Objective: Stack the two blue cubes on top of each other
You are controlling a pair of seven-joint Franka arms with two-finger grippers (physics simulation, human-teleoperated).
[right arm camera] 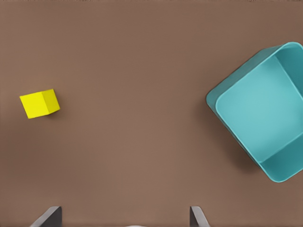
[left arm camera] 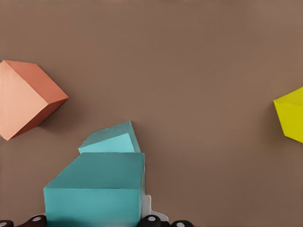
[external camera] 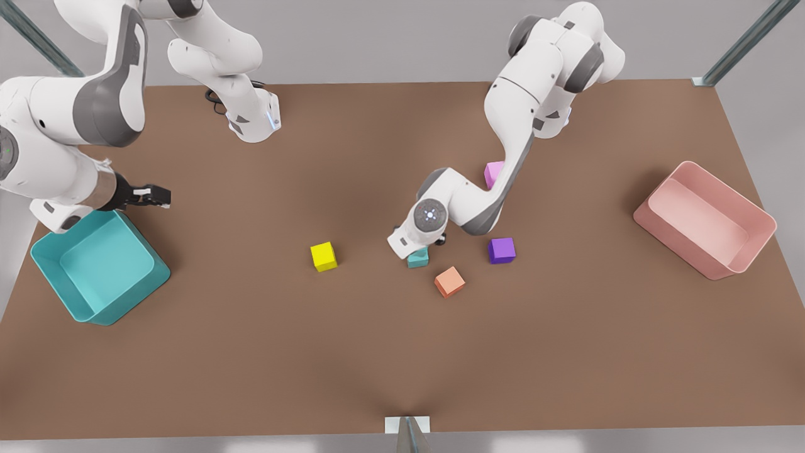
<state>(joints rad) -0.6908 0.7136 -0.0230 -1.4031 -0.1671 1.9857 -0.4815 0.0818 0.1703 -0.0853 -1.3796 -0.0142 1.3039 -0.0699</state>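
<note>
- The left gripper (left arm camera: pixel 93 221) was clamped on the held cube (left arm camera: pixel 94 189), with a dark fingertip against each of its opposite sides.
- The held cube hung near the orange cube (external camera: pixel 449 281), on the side facing the yellow cube (external camera: pixel 323 256).
- The lower cube (left arm camera: pixel 111 141) sat on the table under the held cube and a little beyond it. It was offset rather than squarely beneath, and it too was near the orange cube but apart from it.
- A cube has no long axis, so what counted was the faces. The lower cube looked turned askew to the held one, so their edges did not line up.
- Judged from this, the coming move called for a short shift of the held cube over the lower cube's top, then a straight descent. A crooked landing could tip or nudge the lower cube toward the orange cube.
- The left arm was by far the nearer one and already had the work in hand.
- The right gripper (external camera: pixel 148 196) waited with fingers spread wide and nothing between them. It was well apart from the orange cube, past the yellow cube, by the bin's (external camera: pixel 44 264) rim.
</note>
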